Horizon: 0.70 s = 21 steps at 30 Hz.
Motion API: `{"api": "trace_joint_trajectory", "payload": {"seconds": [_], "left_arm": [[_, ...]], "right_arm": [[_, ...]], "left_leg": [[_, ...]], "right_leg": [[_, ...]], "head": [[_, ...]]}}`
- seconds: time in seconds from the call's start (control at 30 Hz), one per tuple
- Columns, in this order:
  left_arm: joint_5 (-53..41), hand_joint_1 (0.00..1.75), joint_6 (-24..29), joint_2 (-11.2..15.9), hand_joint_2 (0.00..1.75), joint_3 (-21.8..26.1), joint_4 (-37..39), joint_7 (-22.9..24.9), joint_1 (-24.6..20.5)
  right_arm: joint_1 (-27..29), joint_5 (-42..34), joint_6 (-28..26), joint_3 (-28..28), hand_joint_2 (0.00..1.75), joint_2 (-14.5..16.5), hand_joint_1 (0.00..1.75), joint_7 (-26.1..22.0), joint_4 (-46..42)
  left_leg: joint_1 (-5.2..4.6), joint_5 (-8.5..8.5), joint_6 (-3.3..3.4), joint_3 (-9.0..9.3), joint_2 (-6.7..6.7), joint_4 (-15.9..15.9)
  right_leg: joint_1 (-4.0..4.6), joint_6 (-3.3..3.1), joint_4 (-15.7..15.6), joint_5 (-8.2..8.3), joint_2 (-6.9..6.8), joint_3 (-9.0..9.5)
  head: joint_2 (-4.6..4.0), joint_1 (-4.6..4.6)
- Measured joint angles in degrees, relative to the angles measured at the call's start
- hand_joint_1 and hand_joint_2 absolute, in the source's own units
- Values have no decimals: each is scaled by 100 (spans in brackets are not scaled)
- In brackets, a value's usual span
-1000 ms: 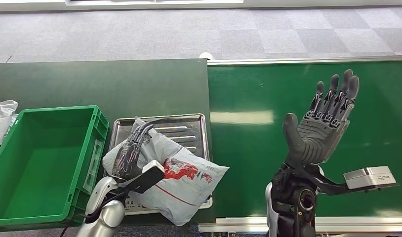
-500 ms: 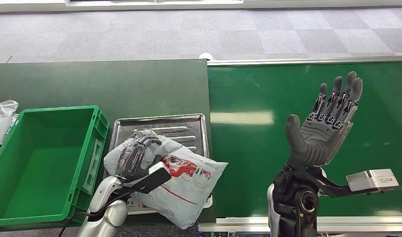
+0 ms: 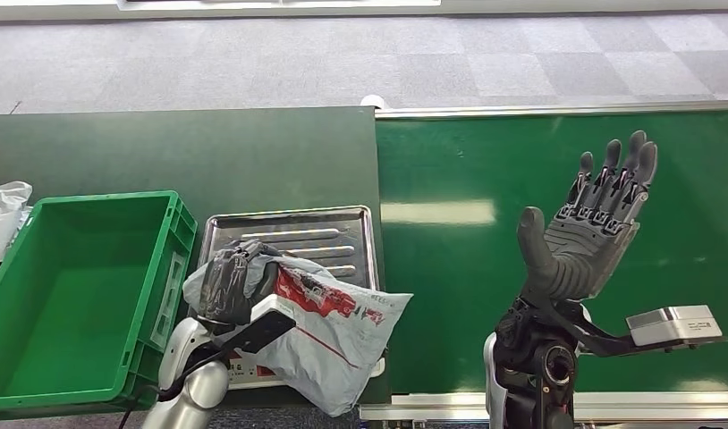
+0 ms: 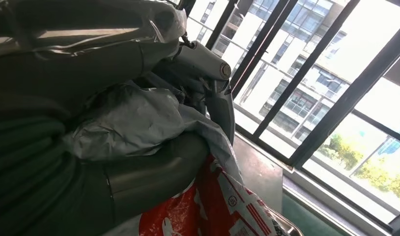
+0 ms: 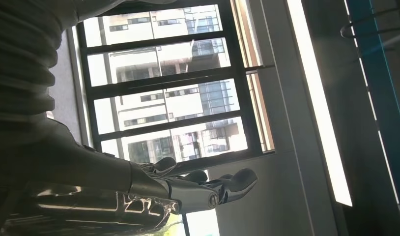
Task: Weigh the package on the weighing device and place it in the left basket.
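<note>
A grey plastic mailer package (image 3: 329,326) with a red and white label lies on the silver weighing tray (image 3: 298,228), its near end hanging past the table's front edge. My left hand (image 3: 228,284) grips the package's left end, fingers curled around the crumpled plastic. In the left wrist view the grey package (image 4: 134,118) is bunched inside my left hand (image 4: 114,182), its red print beside the thumb. The green basket (image 3: 65,286) stands empty just left of the tray. My right hand (image 3: 591,228) is raised over the green belt, palm toward me, fingers spread, holding nothing; the right wrist view shows it (image 5: 154,189) against windows.
A green conveyor belt (image 3: 486,188) with a metal rail runs right of the dark green table (image 3: 182,156). A white plastic bag (image 3: 3,214) lies at the far left, beside the basket. Grey carpet floor lies beyond the table.
My left hand's fingers went from lying stretched over the package to curled tight around its left end, bunching the plastic and shifting it slightly. The right hand stayed raised and open.
</note>
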Motion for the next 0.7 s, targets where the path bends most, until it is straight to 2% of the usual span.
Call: {"api": "trace_joint_trajectory", "payload": {"seconds": [0.13,0.27,0.47,0.7], "left_arm": [[263,175,522,-28,175,-8,-194,-375,50],[798,175,1091,-48,175,-98,-770,-757,70],[1011,175,1489,33,175,-364,-1574,-880,-17],[1013,175,1867,244,175,-550,-1939,-930,-278]], "right_arm": [[-3,-11,-16,15,175,0,0,1,6],[-24,-79,-58,70,175,-1,0,-15,94],[-99,-238,-140,188,175,-16,0,-188,432],[-182,-348,-239,282,175,-60,0,-256,693]], "left_leg": [[0,0,0,-1,0,0],[1,0,0,-3,0,0],[1,0,0,-3,-1,0],[1,1,0,-3,-1,0]], "right_leg": [[0,0,0,0,0,-1],[1,0,0,0,0,-2],[1,0,0,0,0,-3],[1,0,0,0,0,-3]], "head": [[0,1],[0,1],[0,0],[0,1]]}}
